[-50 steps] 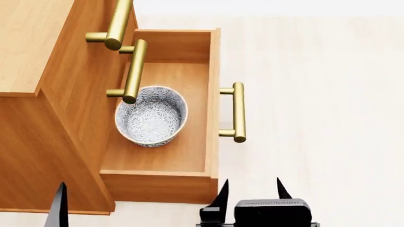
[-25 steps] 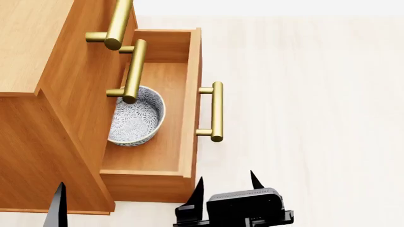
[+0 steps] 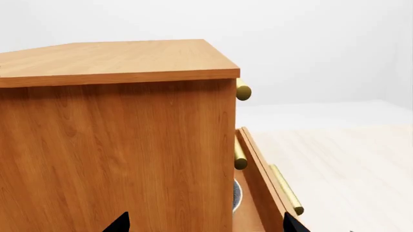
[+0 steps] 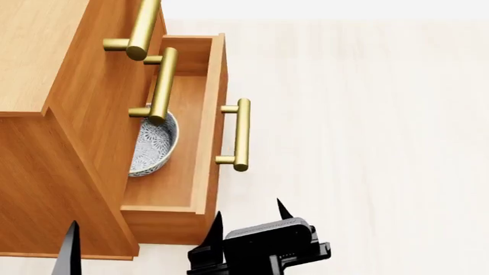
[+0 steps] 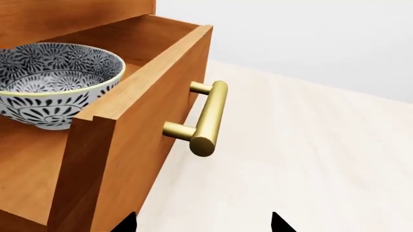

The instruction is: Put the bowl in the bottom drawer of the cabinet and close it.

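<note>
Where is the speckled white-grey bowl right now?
In the head view, the bowl sits inside the half-open bottom drawer, partly under the cabinet.

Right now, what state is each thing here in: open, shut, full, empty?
Bottom drawer: partly open, bowl inside.
Bowl: upright, empty.
Upper drawers: shut.
Left pincer: open, holding nothing.
Right pincer: open, holding nothing.
</note>
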Controlling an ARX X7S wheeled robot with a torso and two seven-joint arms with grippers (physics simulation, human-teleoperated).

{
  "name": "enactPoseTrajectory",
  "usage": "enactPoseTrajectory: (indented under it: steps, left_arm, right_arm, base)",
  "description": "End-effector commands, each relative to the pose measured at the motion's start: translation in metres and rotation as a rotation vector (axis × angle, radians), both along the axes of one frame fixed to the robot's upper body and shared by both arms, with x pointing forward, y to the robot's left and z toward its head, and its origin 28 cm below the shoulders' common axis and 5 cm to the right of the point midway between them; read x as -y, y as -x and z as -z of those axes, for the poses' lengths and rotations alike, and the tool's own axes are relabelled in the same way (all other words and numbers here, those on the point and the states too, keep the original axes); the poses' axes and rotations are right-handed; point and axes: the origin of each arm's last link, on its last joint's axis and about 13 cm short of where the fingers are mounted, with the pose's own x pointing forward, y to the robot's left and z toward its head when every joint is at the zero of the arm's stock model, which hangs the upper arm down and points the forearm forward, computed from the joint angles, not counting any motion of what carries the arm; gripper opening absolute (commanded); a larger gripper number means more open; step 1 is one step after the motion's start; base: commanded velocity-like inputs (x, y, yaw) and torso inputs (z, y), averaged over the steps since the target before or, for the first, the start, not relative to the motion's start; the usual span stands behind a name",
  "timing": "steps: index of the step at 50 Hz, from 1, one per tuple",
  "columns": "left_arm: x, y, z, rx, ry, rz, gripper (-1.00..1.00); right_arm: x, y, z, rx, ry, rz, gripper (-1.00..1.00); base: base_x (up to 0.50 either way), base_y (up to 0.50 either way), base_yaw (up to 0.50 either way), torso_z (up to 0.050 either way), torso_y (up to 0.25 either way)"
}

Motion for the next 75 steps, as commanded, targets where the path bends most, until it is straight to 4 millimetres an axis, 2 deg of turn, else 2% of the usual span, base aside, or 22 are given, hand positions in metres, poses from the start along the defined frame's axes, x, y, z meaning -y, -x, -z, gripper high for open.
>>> enactPoseTrajectory:
  steps: [1,52,75]
  left_arm:
    - [-0.001,-0.019,0.001,0.043,0.047,-0.064,1.0]
    - [-0.001,-0.018,-0.003,0.051,0.049,-0.064,1.0]
    - [-0.002,-0.018,-0.003,0.054,0.047,-0.066,1.0]
  right_arm:
    - [-0.017,-0.004,-0.008,0.041,-0.014,-0.064,1.0]
    - [-0.053,-0.005,0.002,0.02,0.023,-0.196,1.0]
    - [-0.074,-0.006,-0.002,0.021,0.03,-0.252,1.0]
  base:
    - [0.0,0.0,0.0,0.0,0.0]
    - [0.0,0.0,0.0,0.0,0.0]
    - [0.0,0.0,0.0,0.0,0.0]
